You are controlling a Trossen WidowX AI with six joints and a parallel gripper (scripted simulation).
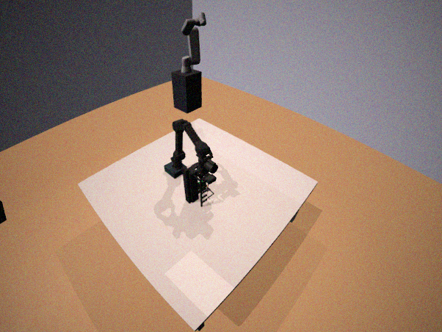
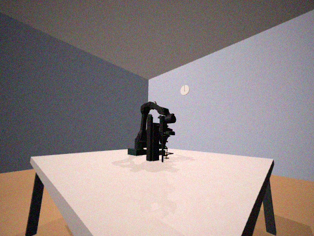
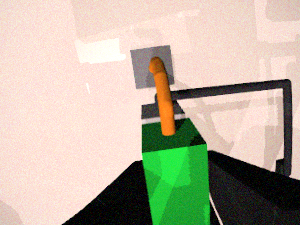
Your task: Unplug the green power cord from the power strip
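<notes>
White tabletop (image 1: 257, 183) (image 2: 161, 188) lay beneath the arm; beside a tall black block (image 1: 189, 185) (image 2: 152, 141), the gripper (image 1: 203, 183) (image 2: 165, 144) (image 3: 174, 165) stood slightly open, pinching the green plug (image 3: 177, 179), whose orange cord (image 3: 165, 104) ran clear of the fingers.

A white trestle table (image 1: 257, 220) (image 2: 156, 188) with dark slanted legs carries the arm's dark base (image 1: 169, 171) (image 2: 131, 152) and an upright black block (image 1: 189, 189) (image 2: 151, 146). Beside the block, a thin black frame (image 1: 201, 198) (image 2: 162, 149) (image 3: 287, 124) stands on the tabletop.
</notes>
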